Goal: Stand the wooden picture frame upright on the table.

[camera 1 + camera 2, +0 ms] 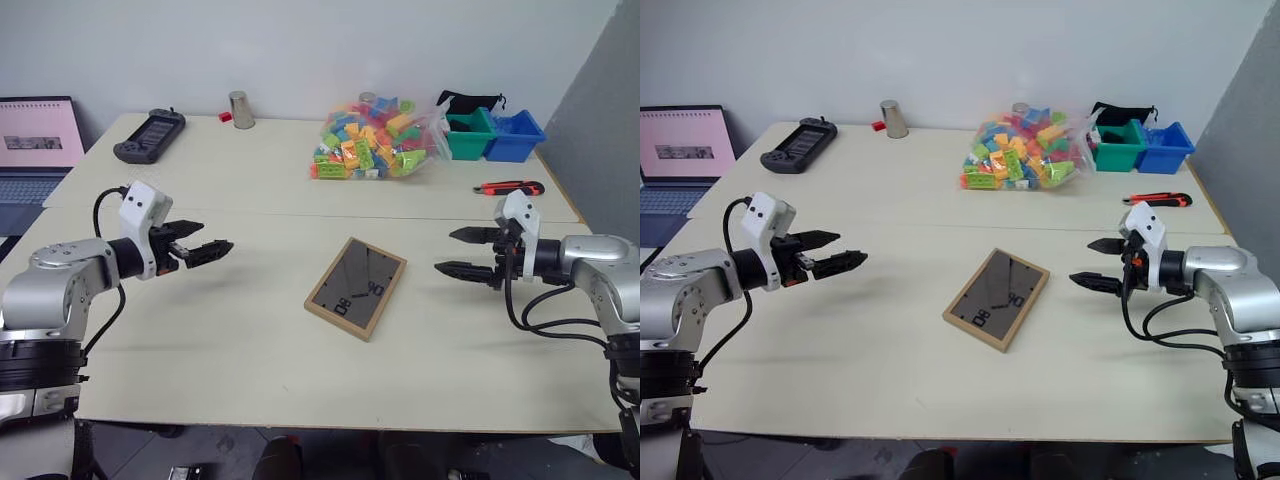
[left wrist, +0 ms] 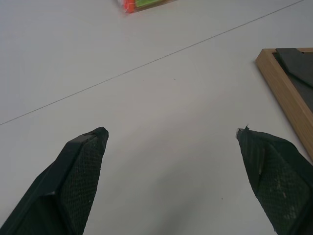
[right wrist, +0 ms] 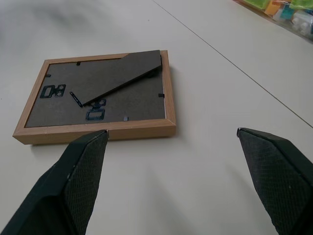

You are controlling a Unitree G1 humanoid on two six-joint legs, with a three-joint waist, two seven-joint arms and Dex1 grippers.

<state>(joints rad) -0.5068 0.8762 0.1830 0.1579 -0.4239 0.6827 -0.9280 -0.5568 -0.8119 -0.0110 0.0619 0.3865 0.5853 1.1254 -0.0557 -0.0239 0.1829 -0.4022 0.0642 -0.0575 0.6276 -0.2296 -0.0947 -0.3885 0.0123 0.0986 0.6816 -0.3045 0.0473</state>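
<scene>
Wooden picture frame [image 1: 356,288] lies flat and face down near the middle of the pale, smooth desk [image 1: 200,340], its dark matte back panel up with the fold-out stand still nearly flat against it, so it likely has to be lifted and propped before it can stand. Left tool [image 1: 203,247] to the frame's left and right tool [image 1: 462,252] to its right both hover spread wide and empty, pointing inward at the light-wood rim, seemingly poised to take it from either side.
</scene>
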